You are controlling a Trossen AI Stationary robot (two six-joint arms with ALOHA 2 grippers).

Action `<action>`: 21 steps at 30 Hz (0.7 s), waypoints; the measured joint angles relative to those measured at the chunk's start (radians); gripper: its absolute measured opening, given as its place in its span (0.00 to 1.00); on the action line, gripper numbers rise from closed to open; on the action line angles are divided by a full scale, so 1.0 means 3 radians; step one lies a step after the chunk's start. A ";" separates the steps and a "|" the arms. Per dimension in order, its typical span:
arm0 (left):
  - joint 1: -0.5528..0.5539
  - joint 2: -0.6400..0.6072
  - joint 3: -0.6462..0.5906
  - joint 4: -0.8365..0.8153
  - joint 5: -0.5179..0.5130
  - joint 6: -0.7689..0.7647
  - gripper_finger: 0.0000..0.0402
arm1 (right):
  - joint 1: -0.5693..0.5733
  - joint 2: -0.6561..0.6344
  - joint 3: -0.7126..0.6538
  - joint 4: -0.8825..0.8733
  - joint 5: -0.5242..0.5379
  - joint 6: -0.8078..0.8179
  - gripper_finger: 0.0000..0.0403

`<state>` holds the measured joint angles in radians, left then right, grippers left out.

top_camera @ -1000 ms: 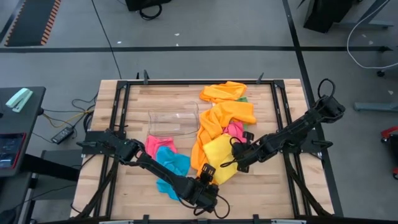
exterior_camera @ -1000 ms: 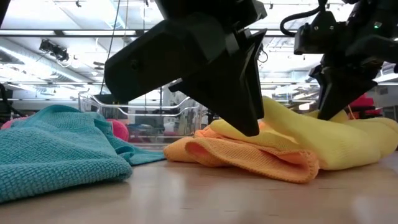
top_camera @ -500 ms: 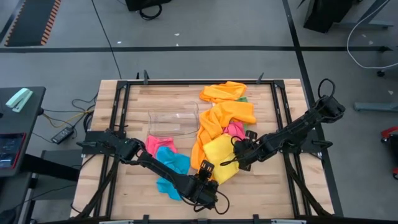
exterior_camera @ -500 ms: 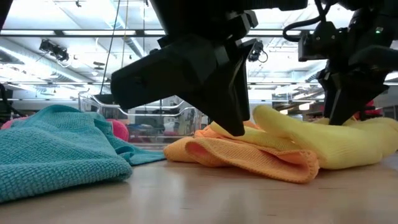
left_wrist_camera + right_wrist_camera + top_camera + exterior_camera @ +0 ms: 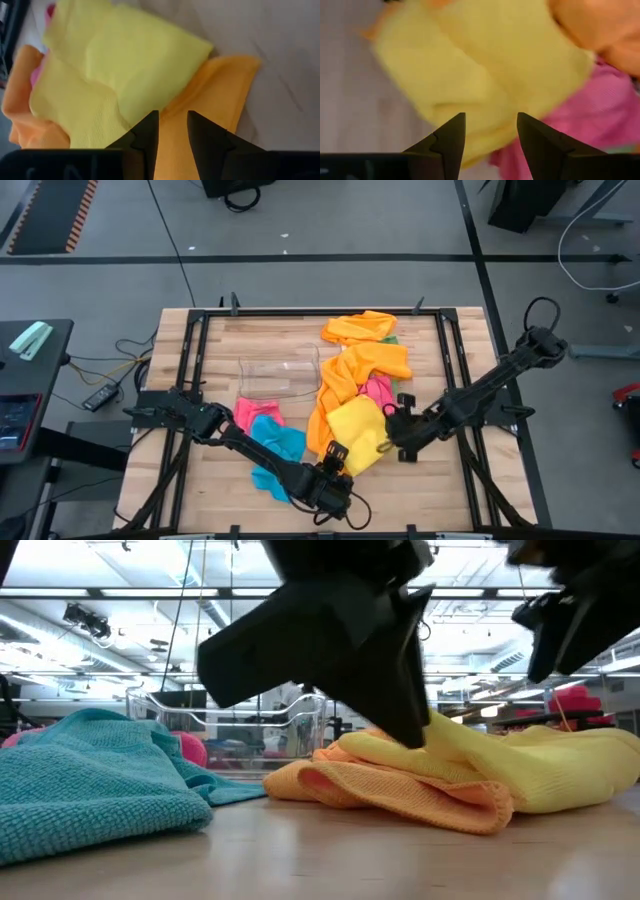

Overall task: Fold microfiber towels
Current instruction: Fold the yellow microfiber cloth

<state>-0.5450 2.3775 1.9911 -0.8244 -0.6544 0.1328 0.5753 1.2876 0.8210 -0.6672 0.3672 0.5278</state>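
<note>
None of the towels looks neatly folded yet, so I judge the task barely begun. From above, the cloths lie in a loose heap on the tabletop (image 5: 215,360): an orange towel (image 5: 358,327) bunched at 12 o'clock, a second orange towel (image 5: 345,380) trailing from the centre toward 6, a pink towel (image 5: 378,389) peeking out beside it, a yellow towel (image 5: 354,432) at about 5 o'clock, and a blue towel (image 5: 275,448) with another pink one (image 5: 252,411) at 7 to 8 o'clock. A sliver of green (image 5: 391,339) shows under the top orange one. The bin (image 5: 279,373) stands near the centre, with no cloth visibly in it.

The left end effector (image 5: 334,457) sits at the 6 o'clock edge of the yellow towel; its wrist view shows the fingers (image 5: 148,129) narrowly parted, over the seam where yellow overlaps orange, and I cannot tell whether they pinch anything. The right end effector (image 5: 397,436) hovers just off the yellow towel at its 3 o'clock side, fingers (image 5: 447,134) spread and empty.

The low view adds what the overhead cannot: the yellow towel (image 5: 530,775) is doubled over in a thick roll atop a rumpled orange layer (image 5: 400,790). The right wrist view shows pink (image 5: 600,115) tucked under the yellow.
</note>
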 joint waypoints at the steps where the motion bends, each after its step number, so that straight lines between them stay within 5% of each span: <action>1: -0.0011 -0.0007 0.0000 0.0051 0.0000 0.0052 0.27 | 0.0067 -0.0017 -0.0028 0.0108 0.0000 -0.0042 0.46; 11: 0.0159 -0.0048 0.0008 0.0600 0.0041 0.0151 0.24 | 0.0362 0.0099 -0.0443 0.0958 0.0133 -0.0308 0.46; 21: 0.0461 -0.0032 -0.0009 -0.0175 0.0348 -0.0343 0.19 | 0.0162 0.0363 -0.0697 0.1212 0.0258 -0.0461 0.46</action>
<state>-0.4066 2.3680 1.9884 -0.8768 -0.5499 0.0298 0.6239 1.3967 0.6118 -0.3037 0.4447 0.3895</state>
